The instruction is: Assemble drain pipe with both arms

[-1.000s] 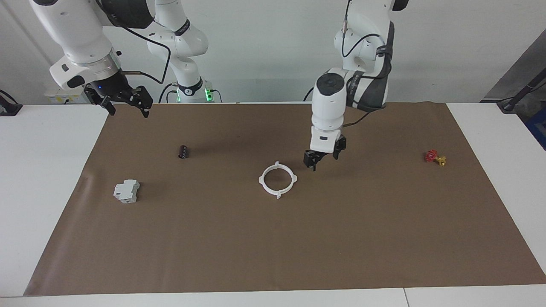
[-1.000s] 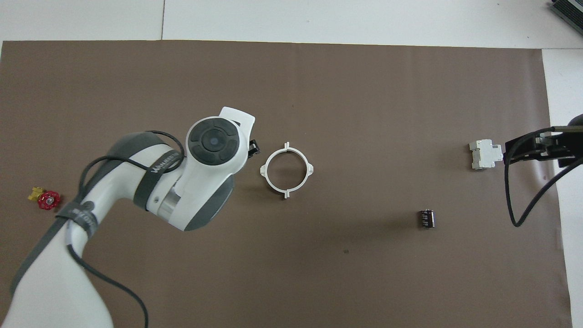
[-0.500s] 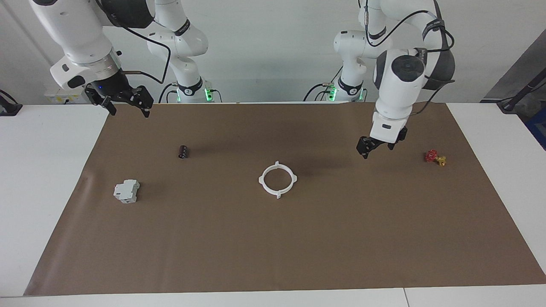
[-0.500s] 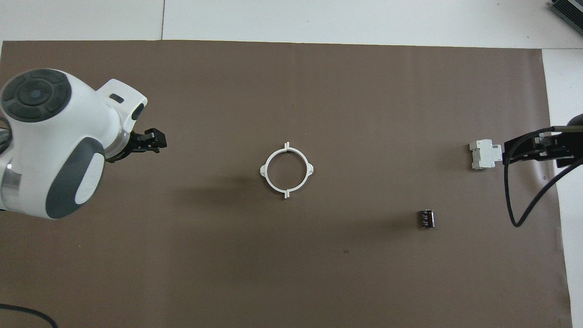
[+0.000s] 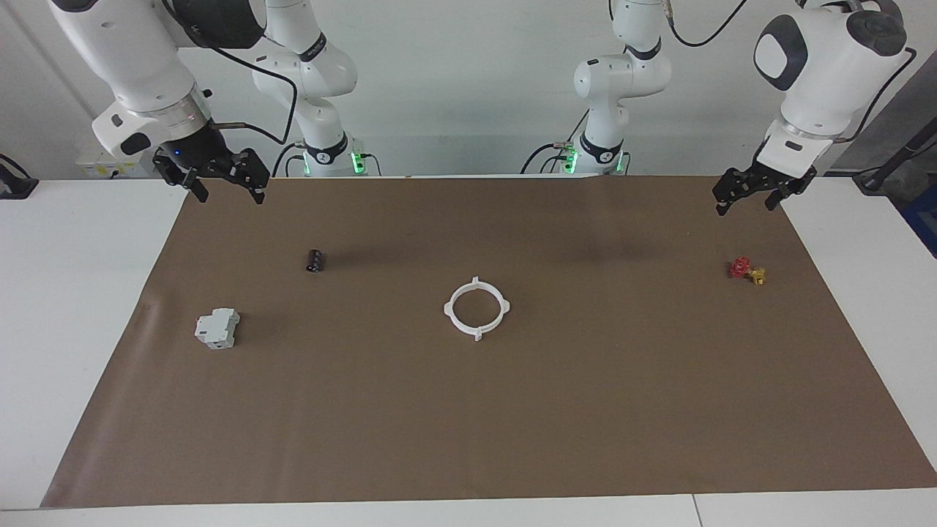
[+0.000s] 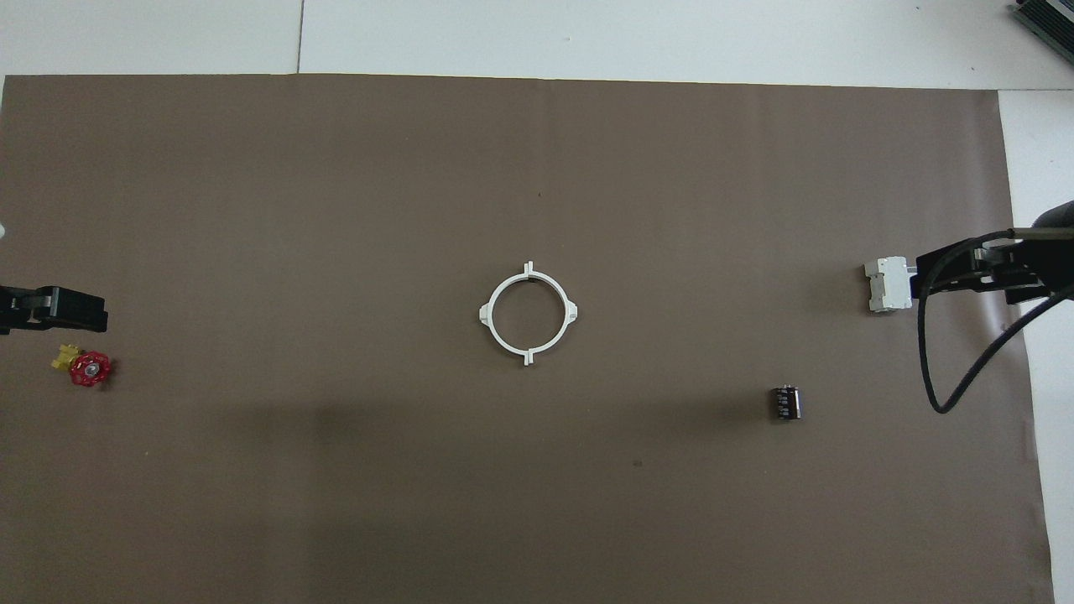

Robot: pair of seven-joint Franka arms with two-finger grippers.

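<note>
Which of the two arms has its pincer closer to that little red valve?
The left. Its pincer hangs over the mat's edge at its own end, just above the red valve. The right pincer hangs over the mat's edge at the right arm's end.

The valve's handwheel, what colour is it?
Red, on a gold body; the valve shows best in the overhead view.

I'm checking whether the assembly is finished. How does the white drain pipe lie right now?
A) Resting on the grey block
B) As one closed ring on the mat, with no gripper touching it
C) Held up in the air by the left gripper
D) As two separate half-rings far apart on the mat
B: the drain pipe lies as one closed ring on the brown mat, while the left gripper and the right gripper hang empty and open over the mat's two ends.
</note>
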